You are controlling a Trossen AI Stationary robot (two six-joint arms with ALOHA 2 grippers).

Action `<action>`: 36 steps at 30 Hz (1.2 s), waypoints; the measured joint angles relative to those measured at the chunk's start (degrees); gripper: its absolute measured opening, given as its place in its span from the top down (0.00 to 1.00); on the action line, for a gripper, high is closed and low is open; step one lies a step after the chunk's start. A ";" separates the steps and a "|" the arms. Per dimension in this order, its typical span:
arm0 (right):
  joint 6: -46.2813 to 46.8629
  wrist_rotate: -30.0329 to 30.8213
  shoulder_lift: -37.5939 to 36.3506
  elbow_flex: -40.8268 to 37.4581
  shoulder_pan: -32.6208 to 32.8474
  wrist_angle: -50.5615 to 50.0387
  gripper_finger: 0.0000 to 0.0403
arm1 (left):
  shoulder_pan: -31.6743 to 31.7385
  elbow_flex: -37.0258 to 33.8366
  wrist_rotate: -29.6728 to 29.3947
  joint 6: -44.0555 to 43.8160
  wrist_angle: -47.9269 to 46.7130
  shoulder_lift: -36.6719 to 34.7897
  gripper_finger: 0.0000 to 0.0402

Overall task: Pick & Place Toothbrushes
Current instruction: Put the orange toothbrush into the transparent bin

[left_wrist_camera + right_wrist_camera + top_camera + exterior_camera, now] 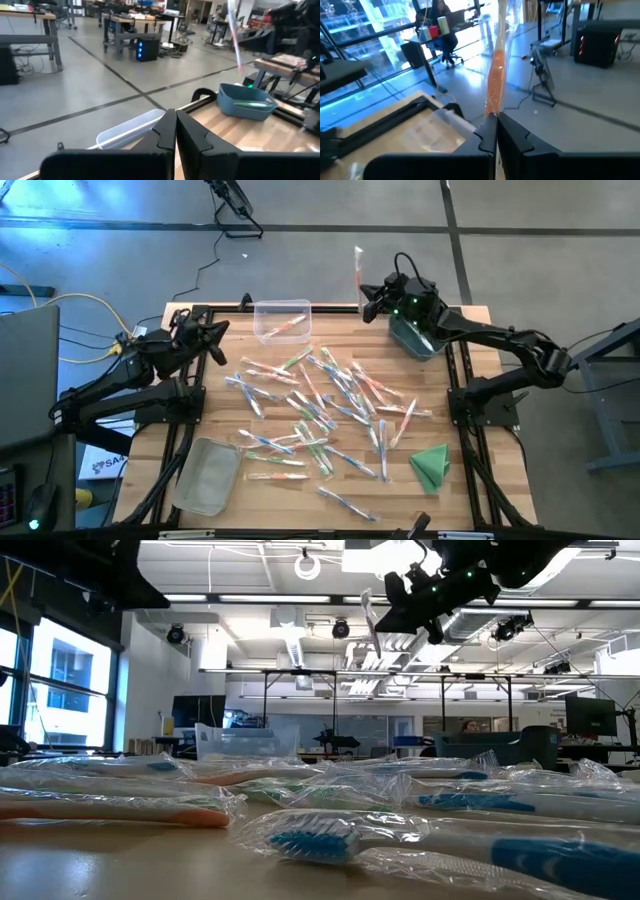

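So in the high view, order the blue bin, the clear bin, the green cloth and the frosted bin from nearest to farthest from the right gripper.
Measured from the right gripper, shut on an orange toothbrush:
1. Blue bin, just beside and below it at the far right corner.
2. Clear bin, along the far edge toward the left arm.
3. Green cloth, near right side.
4. Frosted bin, near left corner.

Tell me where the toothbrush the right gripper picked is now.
High view: the orange toothbrush is pinched in the right gripper at the table's far right edge, between the clear bin and blue bin.
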 joint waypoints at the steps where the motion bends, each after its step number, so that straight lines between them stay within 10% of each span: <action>1: -0.67 0.01 0.00 0.00 -0.22 0.59 0.99 | 0.00 0.00 -0.02 0.01 1.11 1.17 0.95; 17: -1.64 -3.34 3.24 0.02 1.01 10.49 0.99 | 0.00 0.00 -0.39 -0.06 8.02 8.57 0.79; 36: -4.73 -12.35 19.78 15.25 8.22 14.79 0.99 | 7.74 -0.01 19.93 -0.40 25.74 18.95 0.94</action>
